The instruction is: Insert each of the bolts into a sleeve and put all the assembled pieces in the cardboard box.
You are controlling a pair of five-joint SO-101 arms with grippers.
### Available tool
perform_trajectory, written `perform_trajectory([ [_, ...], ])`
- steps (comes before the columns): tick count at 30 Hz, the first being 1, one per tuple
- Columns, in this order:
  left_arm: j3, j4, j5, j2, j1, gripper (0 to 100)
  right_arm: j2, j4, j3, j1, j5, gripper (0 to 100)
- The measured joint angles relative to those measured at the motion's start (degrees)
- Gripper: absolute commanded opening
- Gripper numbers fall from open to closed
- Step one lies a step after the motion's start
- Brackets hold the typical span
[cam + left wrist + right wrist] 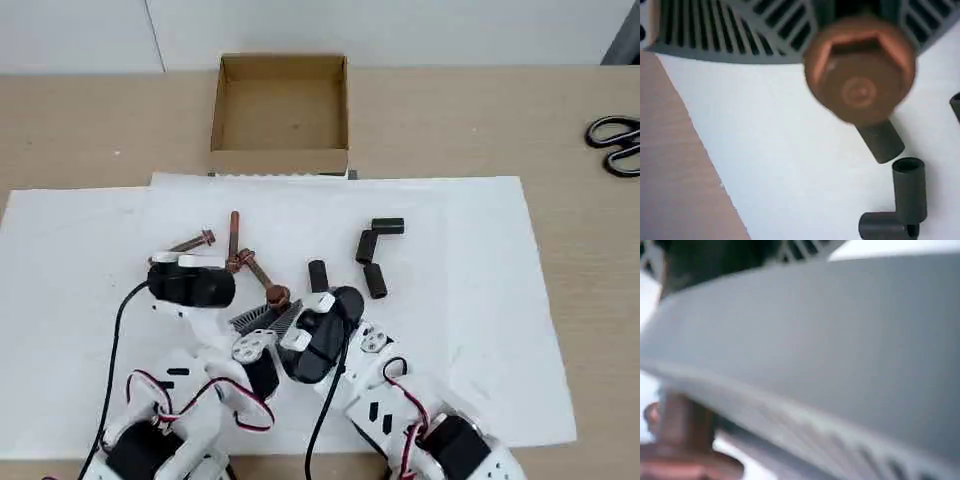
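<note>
Right wrist view: bolt (677, 440) partly hidden

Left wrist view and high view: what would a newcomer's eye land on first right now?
The copper-coloured bolt head looming close in the left wrist view grabs the eye first, with black sleeves lying on the white paper beyond it. In the high view, the cardboard box just beyond the paper's far edge sits empty.
</note>
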Motion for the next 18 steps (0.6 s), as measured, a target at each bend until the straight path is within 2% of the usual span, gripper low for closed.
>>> perform_trajectory([
  [3,0.0,0.1,-0.1,0.0,0.0,1,0.0,0.0,0.0,0.1,0.4,0.3],
  [5,0.0,0.1,-0.7,0.0,0.0,5,0.0,0.0,0.0,0.1,0.4,0.3],
  [11,0.4,0.4,-2.0,0.1,-0.4,28,-0.1,-0.2,-0.1,0.9,0.5,0.3],
  [18,1.5,0.9,-2.1,0.8,-0.8,30,-0.4,-1.0,-1.1,1.9,0.4,0.3],
])
